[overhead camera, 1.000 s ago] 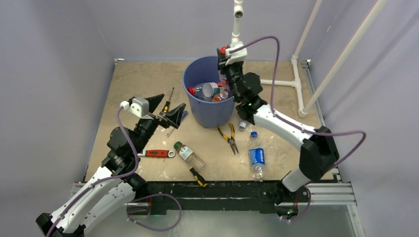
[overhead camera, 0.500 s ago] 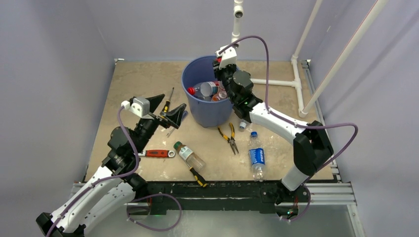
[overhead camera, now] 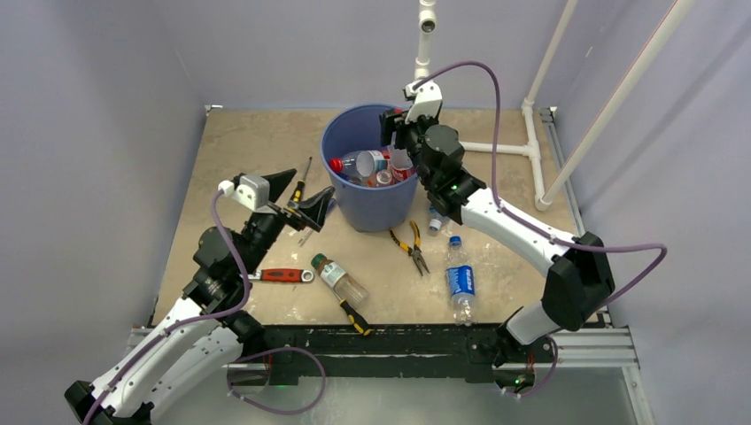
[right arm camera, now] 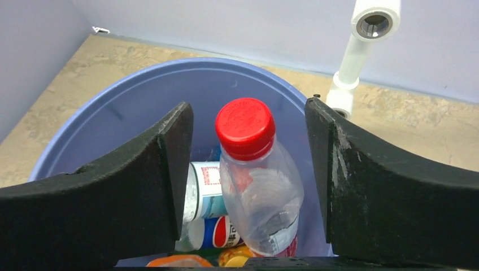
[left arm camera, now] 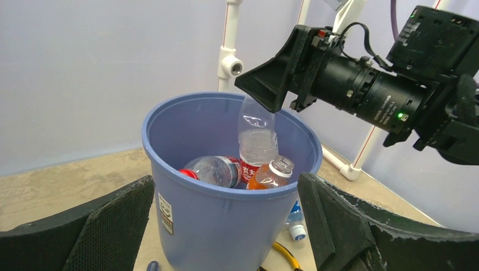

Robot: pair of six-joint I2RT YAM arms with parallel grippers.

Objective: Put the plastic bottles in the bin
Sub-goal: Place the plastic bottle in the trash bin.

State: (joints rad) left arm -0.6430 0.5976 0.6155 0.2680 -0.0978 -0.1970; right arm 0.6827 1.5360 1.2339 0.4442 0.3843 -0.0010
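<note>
Plastic bottle [right arm camera: 257, 186], red cap up, is seen inside the blue bin [right arm camera: 113, 107], loose between the parted jaws of the right gripper [right arm camera: 247, 113]; its base is hidden. Left gripper [left arm camera: 226, 179] is spread wide, empty.

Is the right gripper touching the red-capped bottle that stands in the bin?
Apart. In the right wrist view the red-capped bottle stands between the fingers of the right gripper, with a gap visible on each side.

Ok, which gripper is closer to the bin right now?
Right. The right gripper is over the bin, toward its far side, jaws open around a red-capped bottle standing inside. The left gripper hangs open outside the bin, beside its left wall.
</note>
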